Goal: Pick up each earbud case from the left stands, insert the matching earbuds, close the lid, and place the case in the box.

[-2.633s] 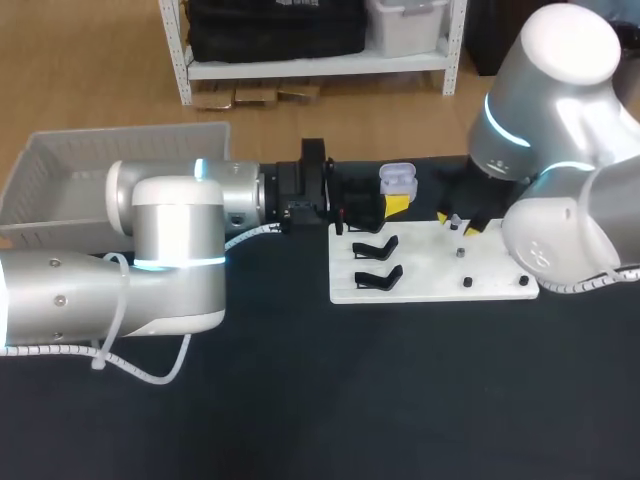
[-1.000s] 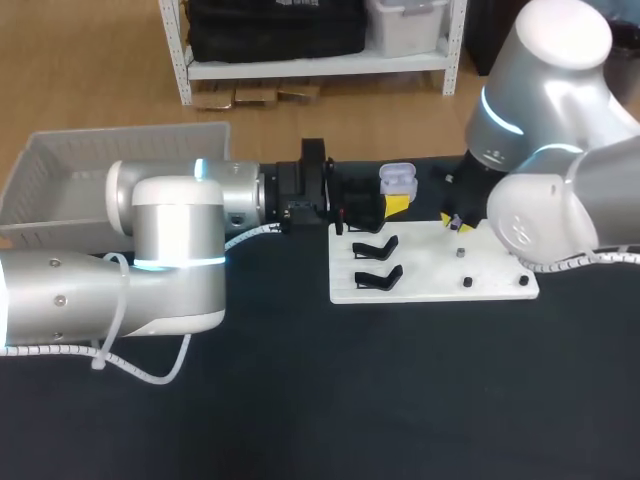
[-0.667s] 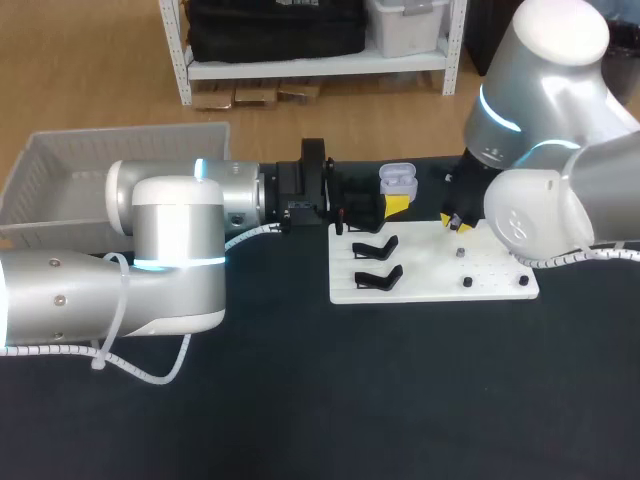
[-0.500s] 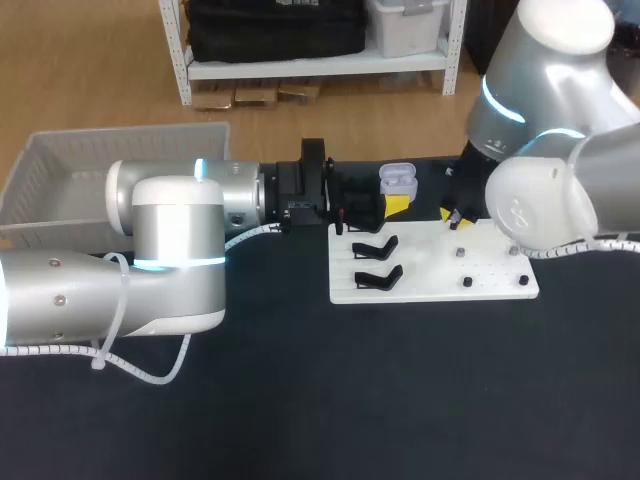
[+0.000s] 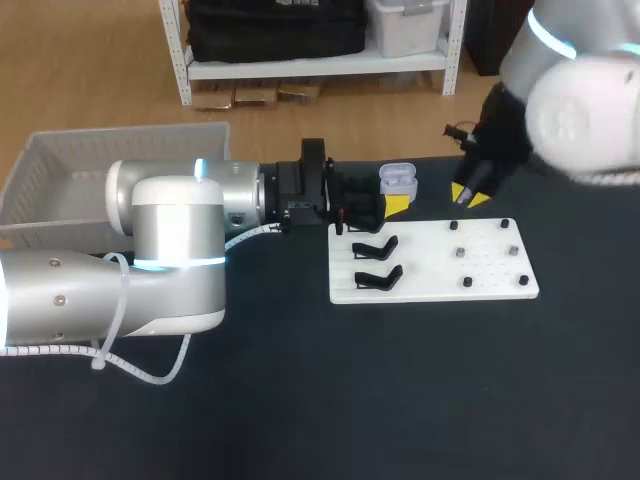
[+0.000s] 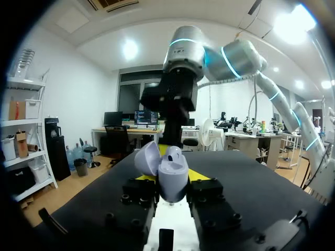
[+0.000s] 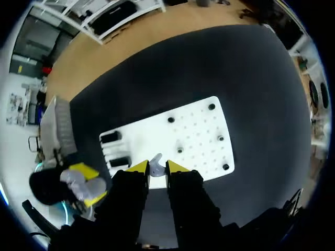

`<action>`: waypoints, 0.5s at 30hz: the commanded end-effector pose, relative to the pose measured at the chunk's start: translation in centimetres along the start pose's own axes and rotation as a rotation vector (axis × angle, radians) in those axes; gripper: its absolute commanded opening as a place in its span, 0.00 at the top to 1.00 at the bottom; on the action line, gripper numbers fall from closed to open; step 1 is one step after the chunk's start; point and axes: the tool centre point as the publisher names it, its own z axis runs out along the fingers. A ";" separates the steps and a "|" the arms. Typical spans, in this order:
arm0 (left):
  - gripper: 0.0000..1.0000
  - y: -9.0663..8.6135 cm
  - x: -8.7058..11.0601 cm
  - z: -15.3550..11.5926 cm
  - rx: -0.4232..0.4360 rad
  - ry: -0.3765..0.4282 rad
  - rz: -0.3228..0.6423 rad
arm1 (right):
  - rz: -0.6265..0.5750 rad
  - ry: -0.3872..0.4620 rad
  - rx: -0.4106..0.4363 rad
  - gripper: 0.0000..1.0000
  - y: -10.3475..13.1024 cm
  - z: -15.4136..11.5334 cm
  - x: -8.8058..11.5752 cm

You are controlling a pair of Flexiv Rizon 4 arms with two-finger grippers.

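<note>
- One black tabletop point(image 5: 400, 400) carries the work; the box point(image 5: 60, 170) sits at its far left, well apart from both hands
- White peg board point(image 5: 430, 268) lies mid-tabletop, with three black stands point(image 5: 375, 247) on its left part
- Left hand point(image 5: 392, 205) is clamped on the earbud case point(image 5: 398, 181), lid open, held just beyond the board's far edge, toward its left end
- Right hand point(image 5: 468, 194) hangs over the board's far edge, near the case, closed on a small pale earbud point(image 7: 156, 167)
- Judgement: insertion is the step in hand. Hold the case motionless, line the earbud with its matching socket, go in straight and slowly, and let go only once it is seated; a tilted entry risks catching the open lid or shifting the case in its grip
</note>
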 end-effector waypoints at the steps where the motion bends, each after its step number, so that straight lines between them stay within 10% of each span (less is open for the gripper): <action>1: 1.00 -0.2 0.1 0.0 -0.007 -0.005 0.004 | -0.062 0.056 0.015 1.00 0.9 -4.4 1.0; 15: 1.00 -0.2 0.1 0.0 -0.007 -0.005 0.004 | -0.335 0.049 0.022 1.00 7.2 -8.1 4.5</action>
